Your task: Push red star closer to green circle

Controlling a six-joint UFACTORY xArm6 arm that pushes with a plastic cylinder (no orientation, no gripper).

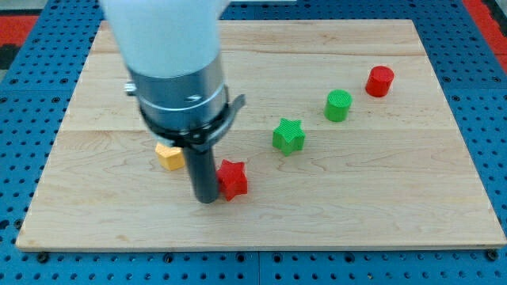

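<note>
— Where is my tip [207, 199] at this moment?

— It stands on the wooden board [396, 198], in the near left part, and it touches the left side of the red star [233, 179]. The rod is upright and the big white and grey arm [176, 71] is above it.

— And the green circle [338, 105]?

— It is well apart from the red star, to the right and farther back. Between them lies the green star [288, 135], a little nearer to the circle than to the red star.

— What else is on the board?

— A red cylinder [379, 81] is just beyond the green circle, farther to the right and back. A yellow block [169, 155] lies left of the rod, partly hidden by the arm, so I cannot tell its shape well.

— Are the fingers open or closed?

— The arm has no fingers, only the rod, so nothing is gripped. The rod only leans against the red star from the left.
</note>
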